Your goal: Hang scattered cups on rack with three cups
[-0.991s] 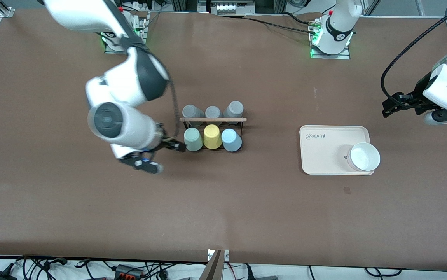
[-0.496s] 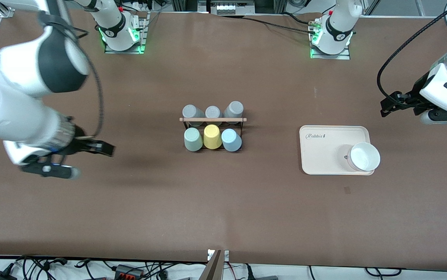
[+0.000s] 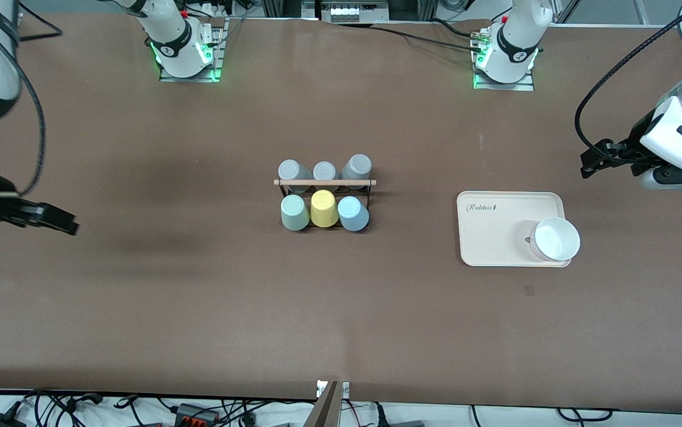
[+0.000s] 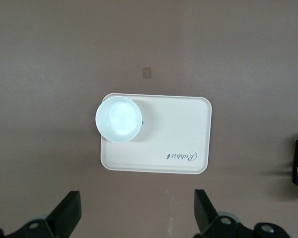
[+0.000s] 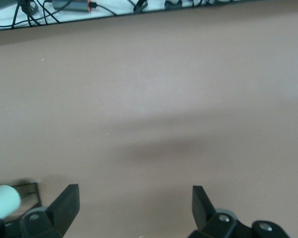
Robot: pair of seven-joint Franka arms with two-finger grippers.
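Observation:
The rack (image 3: 324, 182), a black wire frame with a wooden rod on top, stands mid-table. On its side nearer the front camera sit the pale mint green cup (image 3: 294, 212), a yellow cup (image 3: 324, 208) and the light blue cup (image 3: 353, 213). Three grey cups (image 3: 324, 171) sit on its farther side. My right gripper (image 3: 59, 220) hangs open and empty over the right arm's end of the table; its wrist view catches the mint cup (image 5: 2, 201) at the frame's edge. Open and empty too, my left gripper (image 3: 589, 164) waits over the left arm's end, beside the tray.
A cream tray (image 3: 495, 228) with a white bowl (image 3: 554, 239) on it lies toward the left arm's end; the left wrist view looks down on this tray (image 4: 188, 144) and bowl (image 4: 118, 119). Cables run along the table edge nearest the front camera.
My right arm has swung away from beside the mint cup on the rack to the right arm's end of the table, jaws open throughout. The left arm has barely moved.

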